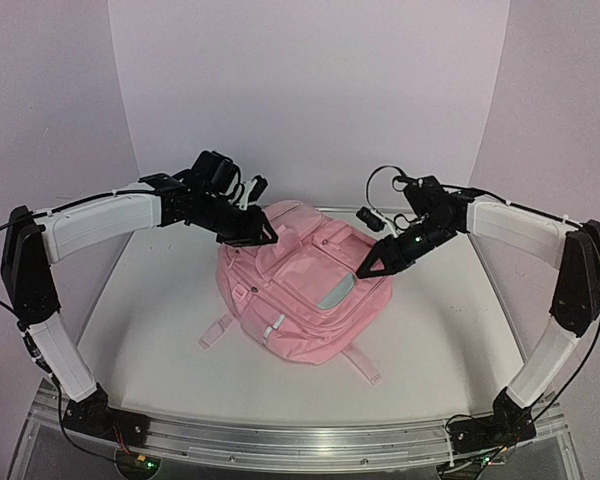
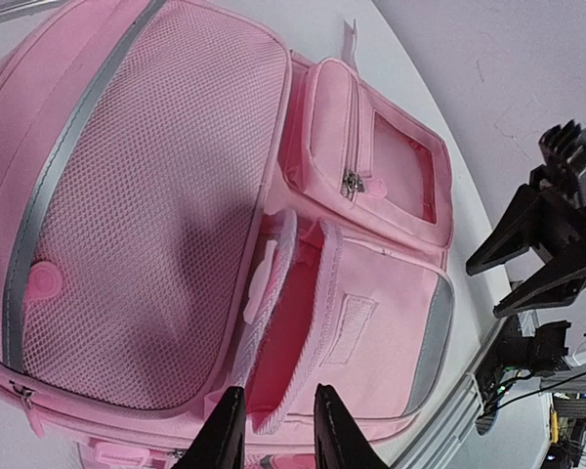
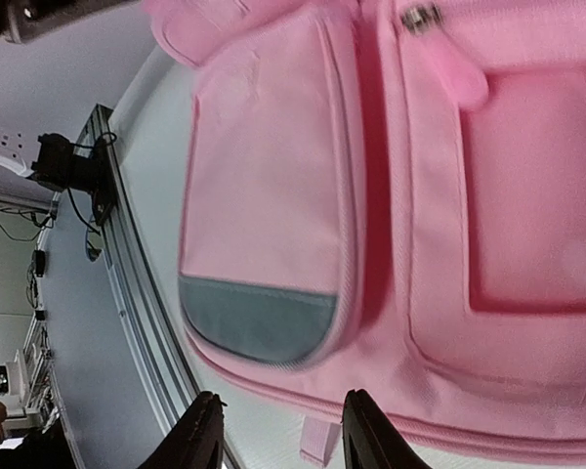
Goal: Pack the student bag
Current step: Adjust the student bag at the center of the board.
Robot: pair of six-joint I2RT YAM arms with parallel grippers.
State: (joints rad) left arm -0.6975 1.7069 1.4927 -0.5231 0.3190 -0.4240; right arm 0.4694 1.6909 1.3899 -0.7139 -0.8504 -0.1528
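Note:
The student bag (image 1: pixel 302 290), a large pink backpack, lies front-up in the middle of the white table. My left gripper (image 1: pixel 267 236) hovers at its upper left corner. In the left wrist view its fingers (image 2: pixel 277 391) stand a narrow gap apart over the gaping front pocket (image 2: pixel 303 322). The pocket's lip shows between them, and I cannot tell whether they touch it. My right gripper (image 1: pixel 370 268) hangs over the bag's right side. In the right wrist view it (image 3: pixel 281 396) is open over the bag's edge seam, below the grey-trimmed pocket (image 3: pixel 259 318), with nothing between its fingers.
Two pale straps (image 1: pixel 216 334) (image 1: pixel 364 366) trail from the bag toward the near edge. An aluminium rail (image 1: pixel 300 436) runs along the table's front with both arm bases on it. White walls close in the back and sides.

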